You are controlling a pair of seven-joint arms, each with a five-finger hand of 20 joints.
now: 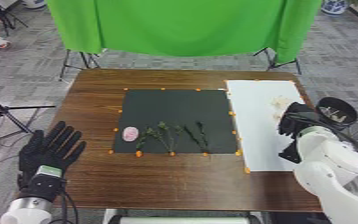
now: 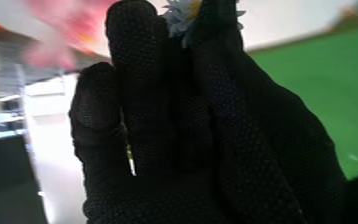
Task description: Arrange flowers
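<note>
In the head view, my right hand (image 1: 298, 119) is over the right side of the white sheet (image 1: 255, 135), beside pale flowers (image 1: 282, 103). The right wrist view has my right hand (image 2: 180, 135) with straight fingers held close together. A pale flower with a yellow centre (image 2: 191, 9) shows at its fingertips, partly hidden by them; blurred pink petals (image 2: 78, 20) lie beyond. Green stems (image 1: 167, 135) and a pink oval piece (image 1: 130, 133) rest on the dark mat (image 1: 175, 110). My left hand (image 1: 47, 152), palm up with spread fingers, is at the table's left edge.
A black round container (image 1: 337, 111) stands off the table's right edge, behind the right arm. Orange markers (image 1: 139, 154) line the mat and sheet on the brown table (image 1: 167, 182). Beyond the far edge hangs a green cloth (image 1: 175, 30) on stands.
</note>
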